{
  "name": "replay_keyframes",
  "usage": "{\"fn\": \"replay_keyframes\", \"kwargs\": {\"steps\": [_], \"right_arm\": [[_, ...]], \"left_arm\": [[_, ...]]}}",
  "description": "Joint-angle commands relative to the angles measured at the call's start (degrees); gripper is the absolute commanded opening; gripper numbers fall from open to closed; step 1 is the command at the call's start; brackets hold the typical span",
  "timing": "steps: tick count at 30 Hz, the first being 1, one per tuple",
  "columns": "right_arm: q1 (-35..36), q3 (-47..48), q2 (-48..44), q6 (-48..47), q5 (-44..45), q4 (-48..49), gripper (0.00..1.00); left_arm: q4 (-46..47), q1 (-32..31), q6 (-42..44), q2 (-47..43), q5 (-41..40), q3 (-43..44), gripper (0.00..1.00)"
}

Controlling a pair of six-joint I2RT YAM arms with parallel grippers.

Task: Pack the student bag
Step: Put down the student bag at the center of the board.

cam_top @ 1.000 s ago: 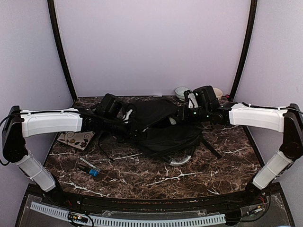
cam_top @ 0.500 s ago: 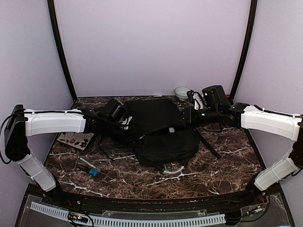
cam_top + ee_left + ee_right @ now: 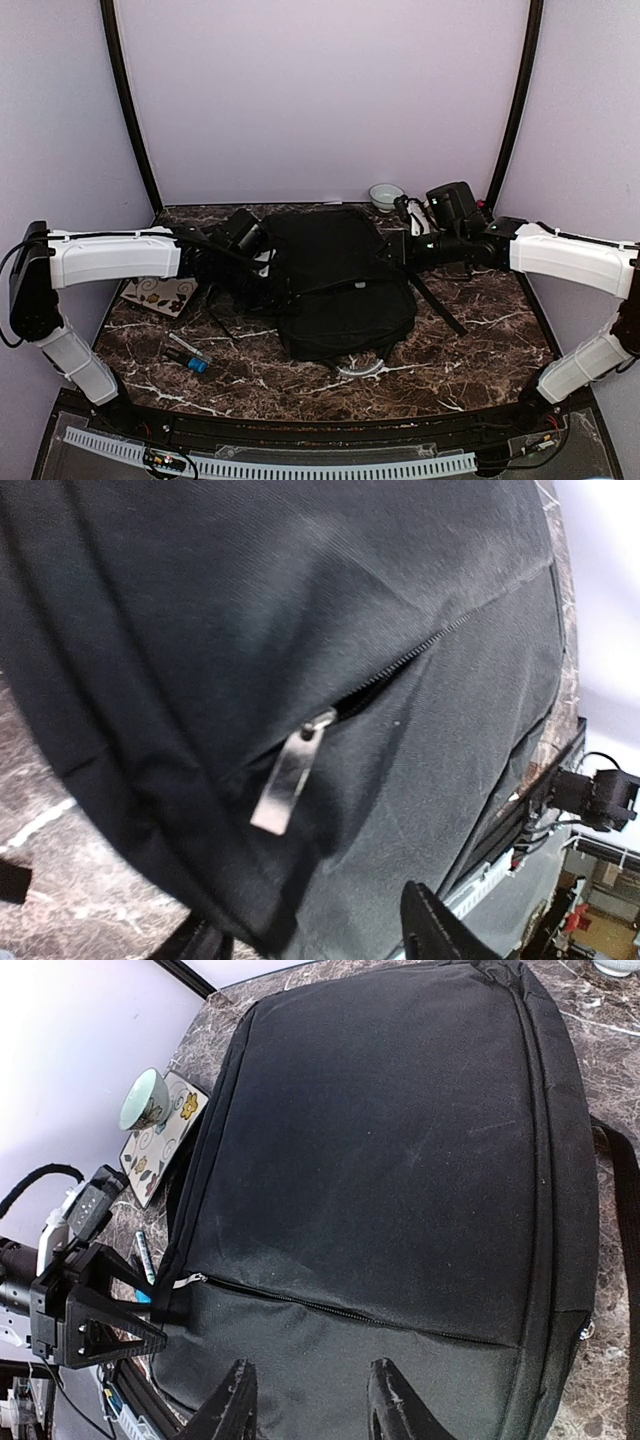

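Note:
The student bag (image 3: 340, 285), a large black backpack, lies flat on the marble table between both arms, front pocket up. Its silvery zip pull (image 3: 290, 782) hangs at the pocket's end, and the same pull (image 3: 190, 1280) shows in the right wrist view. My left gripper (image 3: 262, 285) sits at the bag's left edge, its jaws wide apart (image 3: 310, 928) with bag fabric lying loose between them. My right gripper (image 3: 393, 250) hovers at the bag's right side, fingers apart (image 3: 310, 1380) over the front pocket, clamping nothing. A silvery-grey loop handle (image 3: 362, 367) pokes out at the near edge.
A patterned notebook (image 3: 160, 293) lies left of the bag, with a small cup (image 3: 145, 1098) on it. A blue-capped pen (image 3: 188, 355) rests at the front left. A bowl (image 3: 385, 194) stands at the back wall. A black strap (image 3: 437, 303) trails off to the right.
The bag, held up bunched between both grippers, has dropped and spread flat on the table. My left gripper has opened and let go. My right arm has drawn back to the right.

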Motion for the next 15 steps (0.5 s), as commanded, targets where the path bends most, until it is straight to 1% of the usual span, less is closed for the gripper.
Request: {"fn": "replay_keyframes", "kwargs": {"steps": [1,4,5,7,9,11,13,15], "right_arm": [[0.5,0.5,-1.6,-1.7,-0.1,-0.3,0.39],[0.5,0.7,-2.0,-2.5,0.6,-1.4,0.39],[0.5,0.9,-2.0,-2.9,0.8,-1.8,0.39],[0.5,1.1,-2.2,-3.4,1.3,-2.5,0.39],[0.5,0.4,-2.3,-3.5,1.6,-1.9,0.39],[0.5,0.3,-2.0,-3.7,1.5,-1.3,0.39],[0.5,0.8,-1.3,-4.3,1.7,-1.6,0.39],[0.5,1.2,-0.8,-4.5,2.4,-1.9,0.39]], "left_arm": [[-4.9,0.0,-0.8,-3.9,-4.9,3.2,0.62],[-15.4,0.0,-2.1,-4.5,-12.5,6.4,0.71],[-19.4,0.0,-3.4,-4.7,-15.7,7.5,0.75],[-27.3,0.0,-6.7,-5.2,-21.7,8.4,0.80],[-32.5,0.1,-10.3,-6.0,-24.7,7.6,0.85],[-35.5,0.2,-14.0,-7.0,-26.3,5.4,0.87],[-36.5,0.3,-17.4,-8.1,-26.5,3.5,0.86],[-36.2,0.4,-18.1,-9.0,-25.8,1.9,0.85]]}}
